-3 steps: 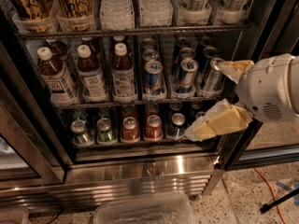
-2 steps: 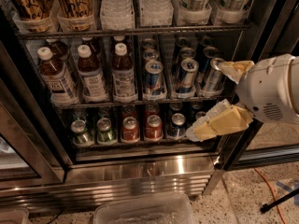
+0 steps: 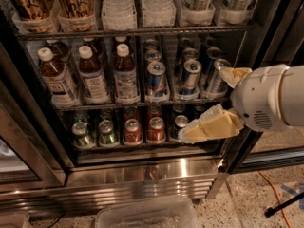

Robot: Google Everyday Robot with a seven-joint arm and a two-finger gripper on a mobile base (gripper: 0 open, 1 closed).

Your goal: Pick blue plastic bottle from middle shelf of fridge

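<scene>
At the open fridge (image 3: 142,175), right side, before the slim cans (image 3: 156,80): gripper (image 3: 203,103), jaws spread wide, gripping nothing. On the middle shelf (image 3: 161,101), upright, rightmost of three white-capped bottles, well apart from the gripper: blue plastic bottle (image 3: 125,80).

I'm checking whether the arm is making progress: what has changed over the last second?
The gripper has edged slightly left, toward the right side of the fridge. It is open and holds nothing. The blue bottle, the other bottles and the cans on the middle shelf have not moved. Nothing was gripped or released.
</scene>
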